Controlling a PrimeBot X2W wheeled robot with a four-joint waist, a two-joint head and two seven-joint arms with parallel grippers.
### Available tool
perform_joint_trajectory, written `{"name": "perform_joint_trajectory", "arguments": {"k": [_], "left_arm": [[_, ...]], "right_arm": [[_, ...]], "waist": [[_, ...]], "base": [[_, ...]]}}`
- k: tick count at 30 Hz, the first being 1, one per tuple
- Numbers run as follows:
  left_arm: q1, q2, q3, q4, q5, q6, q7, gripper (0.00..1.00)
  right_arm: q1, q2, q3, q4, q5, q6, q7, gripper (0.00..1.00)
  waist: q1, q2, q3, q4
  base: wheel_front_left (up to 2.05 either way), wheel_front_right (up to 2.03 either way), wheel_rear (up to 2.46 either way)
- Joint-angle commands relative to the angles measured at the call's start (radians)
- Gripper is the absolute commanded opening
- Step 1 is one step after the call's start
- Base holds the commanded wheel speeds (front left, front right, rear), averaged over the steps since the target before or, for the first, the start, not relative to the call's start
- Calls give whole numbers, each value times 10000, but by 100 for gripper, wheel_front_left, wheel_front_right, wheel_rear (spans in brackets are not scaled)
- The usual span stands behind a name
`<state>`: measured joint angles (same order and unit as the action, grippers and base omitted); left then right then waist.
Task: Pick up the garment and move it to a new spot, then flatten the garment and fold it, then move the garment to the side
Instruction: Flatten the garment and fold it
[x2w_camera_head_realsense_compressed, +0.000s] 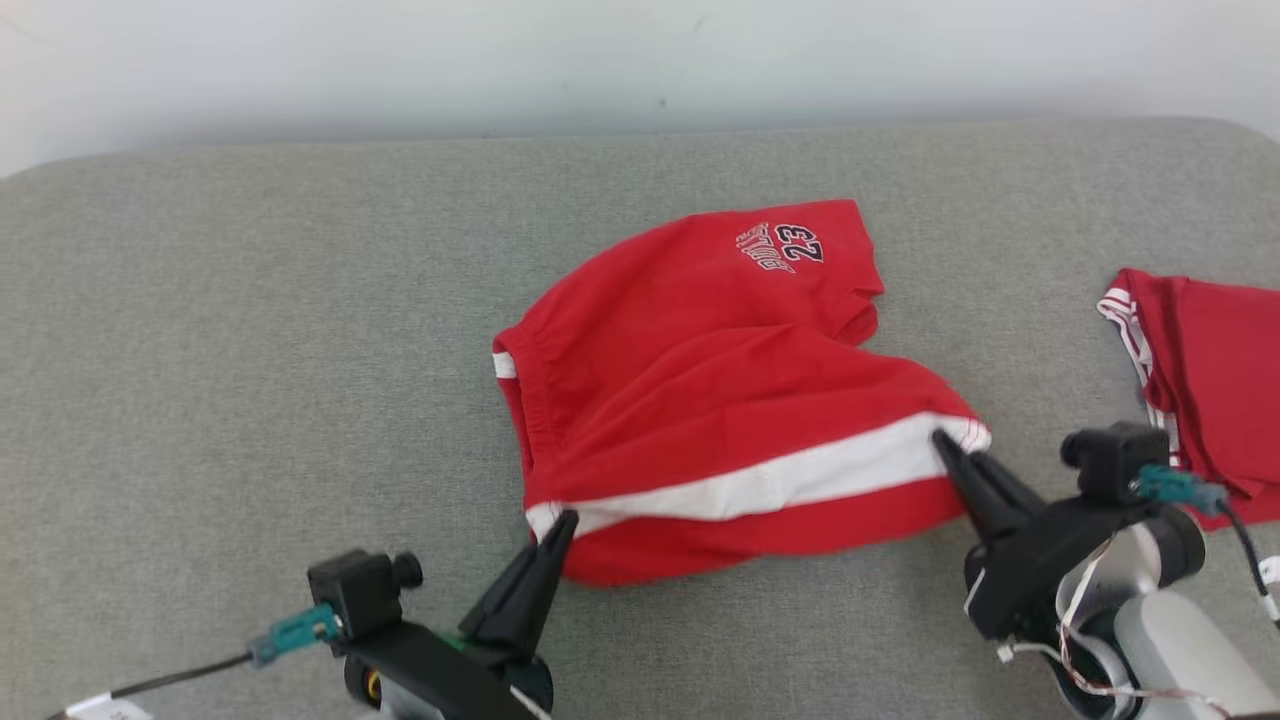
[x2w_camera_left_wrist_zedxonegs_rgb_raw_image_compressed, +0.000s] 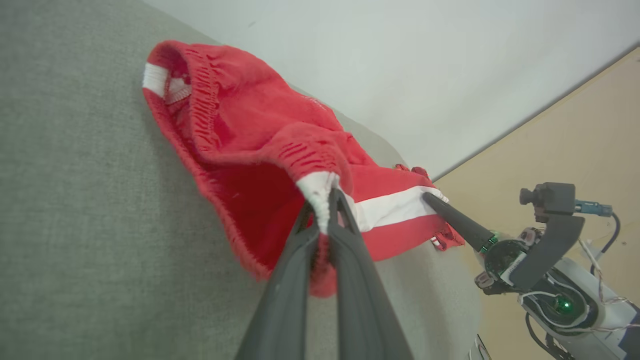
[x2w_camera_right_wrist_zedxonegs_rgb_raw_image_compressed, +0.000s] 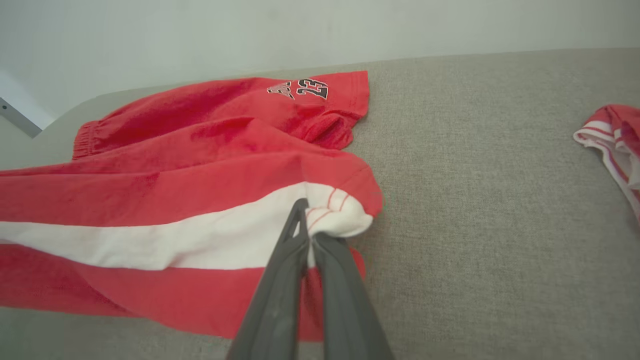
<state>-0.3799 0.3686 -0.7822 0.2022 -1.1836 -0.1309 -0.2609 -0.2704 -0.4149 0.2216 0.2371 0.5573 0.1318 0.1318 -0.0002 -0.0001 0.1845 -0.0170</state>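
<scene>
Garment check: found red shorts (x2w_camera_head_realsense_compressed: 700, 400) spread across centre of head view on grey padded surface (x2w_camera_head_realsense_compressed: 250, 350), with waistband (x2w_camera_head_realsense_compressed: 530, 390) toward frame left and "23" print (x2w_camera_head_realsense_compressed: 790, 245) at upper right of the cloth. Noted white side stripe (x2w_camera_head_realsense_compressed: 760, 485) along lower edge, spanning from one gripper to the other. Saw left gripper (x2w_camera_head_realsense_compressed: 560, 525) at lower left, fingers (x2w_camera_left_wrist_zedxonegs_rgb_raw_image_compressed: 357, 280) pinched narrow on waistband end of stripe, cloth bunched between tips. Saw right gripper (x2w_camera_head_realsense_compressed: 945, 445) at lower right, fingers (x2w_camera_right_wrist_zedxonegs_rgb_raw_image_compressed: 280, 300) clamped on hem end of stripe. Spotted second red garment (x2w_camera_head_realsense_compressed: 1210, 370) at right frame edge, well apart from the shorts.
</scene>
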Motion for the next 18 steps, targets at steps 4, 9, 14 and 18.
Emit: {"name": "perform_joint_trajectory", "arguments": {"k": [4, 9, 14, 18], "left_arm": [[289, 30, -301, 351, 7, 7, 2, 0], [452, -66, -605, 968, 47, 7, -6, 0], [674, -159, -670, 1510, 189, 7, -34, 0], [895, -220, -628, 1645, 227, 7, -46, 0]], "right_arm": [[479, 43, 6, 3, -347, -26, 348, 0], [969, 39, -94, 138, -887, -26, 761, 0], [1443, 238, -278, 77, -1246, -26, 979, 0], [1661, 331, -319, -4, -1304, -26, 1043, 0]], "waist": [[2, 1, -82, 110], [2, 1, -197, 148], [2, 1, -401, 106], [2, 1, -535, 74]], "base": [[0, 0, 0], [0, 0, 0], [0, 0, 0], [0, 0, 0]]}}
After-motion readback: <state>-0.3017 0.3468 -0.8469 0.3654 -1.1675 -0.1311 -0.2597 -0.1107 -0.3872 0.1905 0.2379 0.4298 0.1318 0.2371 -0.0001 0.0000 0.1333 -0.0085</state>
